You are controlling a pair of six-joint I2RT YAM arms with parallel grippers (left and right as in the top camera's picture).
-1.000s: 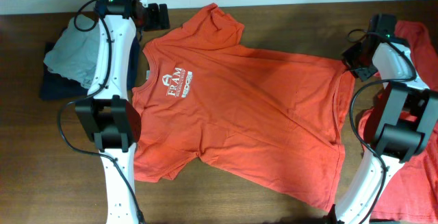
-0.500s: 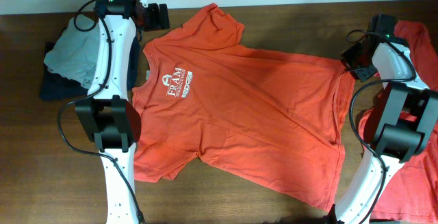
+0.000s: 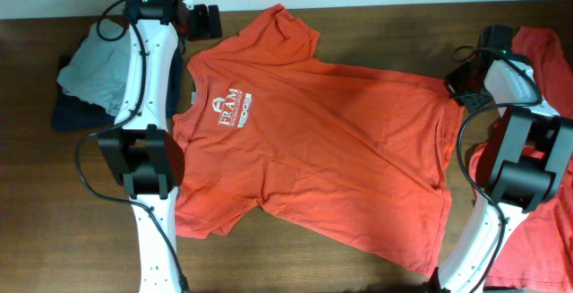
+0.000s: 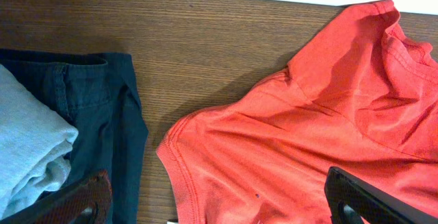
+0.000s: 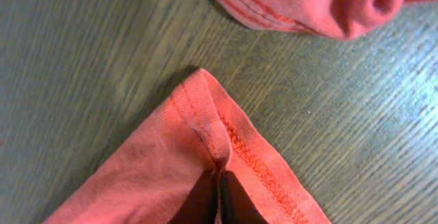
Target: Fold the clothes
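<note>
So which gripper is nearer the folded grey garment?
Left. The left gripper hangs open beside the grey garment, above the T-shirt near its collar; the right gripper is across the table, shut on its hem corner.

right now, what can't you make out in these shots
Second red shirt: overhead, mostly under the right arm, cut off by the right edge.
T-shirt neck edge: overhead, partly under the left arm.
Logo small print: overhead, too small to read.
Navy garment: overhead and left wrist, mostly buried under the grey garment.
Right gripper: right wrist, fingers cut off by the bottom edge, so how much fabric is pinched is unclear.
</note>
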